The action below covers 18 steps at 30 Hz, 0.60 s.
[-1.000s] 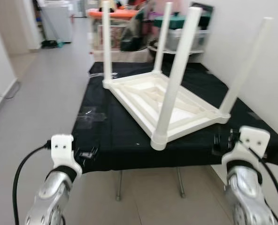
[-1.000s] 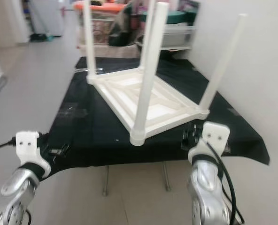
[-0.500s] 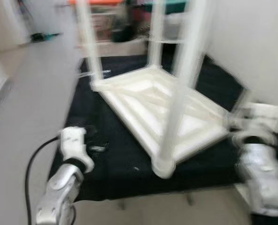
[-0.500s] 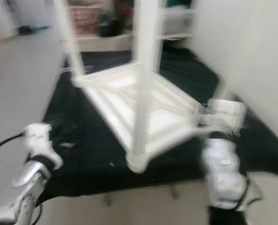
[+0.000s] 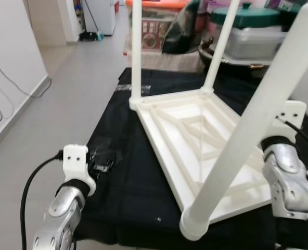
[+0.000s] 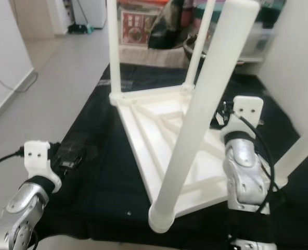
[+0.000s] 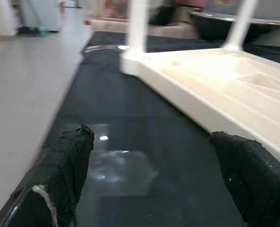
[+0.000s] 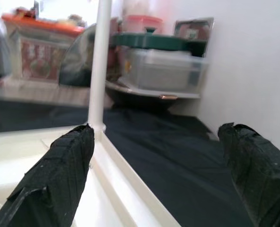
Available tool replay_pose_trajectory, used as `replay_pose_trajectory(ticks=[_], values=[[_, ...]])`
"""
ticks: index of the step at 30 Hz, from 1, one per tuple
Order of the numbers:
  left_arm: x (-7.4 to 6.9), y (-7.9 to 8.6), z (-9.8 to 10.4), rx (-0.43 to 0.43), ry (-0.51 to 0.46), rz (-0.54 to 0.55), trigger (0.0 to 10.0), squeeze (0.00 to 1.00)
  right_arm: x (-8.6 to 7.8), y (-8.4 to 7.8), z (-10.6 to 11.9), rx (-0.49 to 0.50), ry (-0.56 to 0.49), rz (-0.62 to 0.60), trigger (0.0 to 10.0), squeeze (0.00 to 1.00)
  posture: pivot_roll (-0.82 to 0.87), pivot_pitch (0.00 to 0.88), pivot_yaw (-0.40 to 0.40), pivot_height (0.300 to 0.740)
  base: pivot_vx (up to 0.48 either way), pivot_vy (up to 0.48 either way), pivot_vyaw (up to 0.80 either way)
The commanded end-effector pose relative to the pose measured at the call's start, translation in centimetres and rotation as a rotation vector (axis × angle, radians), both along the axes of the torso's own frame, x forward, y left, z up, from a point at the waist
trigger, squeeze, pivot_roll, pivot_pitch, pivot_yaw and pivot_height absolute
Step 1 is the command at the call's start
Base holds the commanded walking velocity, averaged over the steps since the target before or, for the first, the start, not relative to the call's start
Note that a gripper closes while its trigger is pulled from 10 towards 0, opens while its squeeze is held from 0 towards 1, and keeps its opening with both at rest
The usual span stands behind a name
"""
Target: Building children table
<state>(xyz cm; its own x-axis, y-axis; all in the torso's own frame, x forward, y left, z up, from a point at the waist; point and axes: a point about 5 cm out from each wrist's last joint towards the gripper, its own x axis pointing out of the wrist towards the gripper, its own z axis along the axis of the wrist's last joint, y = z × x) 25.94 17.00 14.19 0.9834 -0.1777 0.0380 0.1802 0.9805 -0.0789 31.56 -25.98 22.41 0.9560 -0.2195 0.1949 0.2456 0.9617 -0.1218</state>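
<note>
A white children's table (image 5: 195, 135) lies upside down on a black-covered bench (image 5: 123, 182), its legs pointing up. The nearest leg (image 5: 247, 130) crosses the view; two far legs (image 5: 136, 47) (image 5: 220, 47) stand at the back. My left gripper (image 7: 154, 161) is open, low over the cloth at the bench's left edge, with the table's rim to its right and not touched. My right gripper (image 8: 154, 156) is open at the table's right side, above its rim, looking along it to a far leg (image 8: 101, 61). Nothing is held.
A clear plastic sheet (image 7: 121, 165) lies on the cloth under the left gripper. Storage boxes and a green-lidded container (image 5: 247, 15) crowd the space behind the bench. A white wall (image 8: 253, 61) stands close on the right. Bare floor (image 5: 55, 104) and wall cables (image 5: 8, 99) are on the left.
The camera has come closer to the bench. My right arm has risen to the upturned table's right rim. My left gripper now reaches over the cloth's left edge.
</note>
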Motion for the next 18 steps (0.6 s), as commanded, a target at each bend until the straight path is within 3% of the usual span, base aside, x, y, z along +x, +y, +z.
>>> replay_pose_trajectory(ticks=[1, 2, 5, 6, 8, 10, 11, 12, 13, 14, 15, 16, 18], values=[[0.1, -0.3, -0.3, -0.001, 0.013, -0.011, 10.0, 0.00, 0.3, -1.6, 0.3, 0.047, 0.032, 0.110, 10.0, 0.00, 0.05, 0.000, -0.057, 0.740, 0.000, 0.000, 0.00], [0.2, -0.4, -0.4, -0.003, 0.015, -0.019, 10.0, 0.00, 0.3, -2.1, 0.5, 0.058, 0.061, 0.253, 10.0, 0.00, 0.05, 0.000, -0.059, 0.740, 0.000, 0.000, 0.00], [0.2, -0.5, -0.4, -0.004, 0.016, -0.023, 10.0, 0.00, 0.2, -2.4, 0.7, 0.065, 0.075, 0.349, 10.0, 0.00, 0.05, 0.000, -0.059, 0.740, 0.000, 0.000, 0.00], [0.2, -0.6, -0.5, -0.005, 0.018, -0.026, 10.0, 0.00, -0.6, -2.4, 0.7, 0.030, 0.115, 0.521, 10.0, 0.00, 0.05, 0.000, -0.062, 0.740, 0.000, 0.000, 0.00], [0.2, -0.6, -0.5, -0.005, 0.018, -0.026, 10.0, 0.00, -0.6, -2.4, 0.7, 0.030, 0.115, 0.521, 10.0, 0.00, 0.05, 0.000, -0.062, 0.740, 0.000, 0.000, 0.00], [0.2, -0.7, -0.6, -0.005, 0.021, -0.027, 10.0, 0.00, -2.4, -1.9, 0.6, -0.046, 0.223, 0.851, 10.0, 0.00, 0.05, 0.000, -0.066, 0.740, 0.000, 0.000, 0.00], [0.2, -0.7, -0.6, -0.005, 0.021, -0.027, 10.0, 0.00, -2.4, -1.9, 0.6, -0.046, 0.223, 0.851, 10.0, 0.00, 0.05, 0.000, -0.066, 0.740, 0.000, 0.000, 0.00], [0.2, -0.7, -0.7, -0.006, 0.021, -0.028, 10.0, 0.00, -3.3, -1.0, 0.8, -0.050, 0.255, 1.019, 10.0, 0.00, 0.05, 0.000, -0.068, 0.740, 0.000, 0.000, 0.00], [0.2, -0.7, -0.7, -0.006, 0.021, -0.028, 10.0, 0.00, -3.3, -1.0, 0.8, -0.050, 0.255, 1.019, 10.0, 0.00, 0.05, 0.000, -0.068, 0.740, 0.000, 0.000, 0.00], [0.2, -0.7, -0.7, -0.006, 0.023, -0.029, 10.0, 0.00, -4.3, 1.3, 1.0, -0.045, 0.280, 1.227, 10.0, 0.00, 0.05, 0.000, -0.067, 0.740, 0.000, 0.000, 0.00], [0.2, -0.7, -0.7, -0.007, 0.024, -0.030, 10.0, 0.00, -4.6, 2.5, 0.9, -0.048, 0.290, 1.310, 10.0, 0.00, 0.05, 0.000, -0.067, 0.740, 0.000, 0.000, 0.00], [0.2, -0.7, -0.7, -0.007, 0.024, -0.030, 10.0, 0.00, -4.6, 2.5, 0.9, -0.048, 0.290, 1.310, 10.0, 0.00, 0.05, 0.000, -0.067, 0.740, 0.000, 0.000, 0.00], [0.2, -0.8, -0.8, -0.008, 0.024, -0.034, 10.0, 0.00, -5.0, 4.2, 0.5, -0.057, 0.310, 1.416, 10.0, 0.00, 0.06, 0.000, -0.069, 0.740, 0.000, 0.000, 0.00]])
